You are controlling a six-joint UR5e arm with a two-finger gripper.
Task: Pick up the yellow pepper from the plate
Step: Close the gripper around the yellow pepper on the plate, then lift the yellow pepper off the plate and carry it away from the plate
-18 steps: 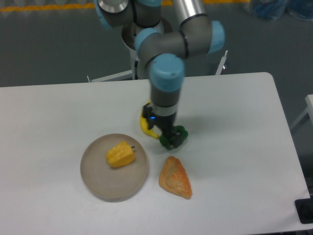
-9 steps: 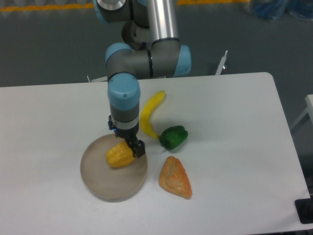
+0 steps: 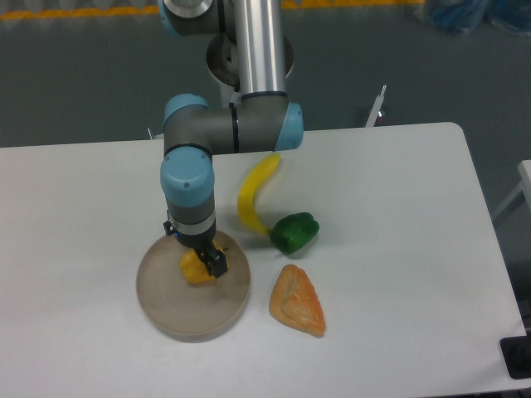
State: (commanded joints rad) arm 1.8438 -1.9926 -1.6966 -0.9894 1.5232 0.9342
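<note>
Fingers (image 3: pixel 212 262) reach down onto the yellow pepper (image 3: pixel 193 269), which lies on the plate (image 3: pixel 166 311) on the worktop (image 3: pixel 398 215); whether they grip it cannot be told. Judged, the grasp is not yet made, and next comes a firm closure, then a straight lift.
</note>
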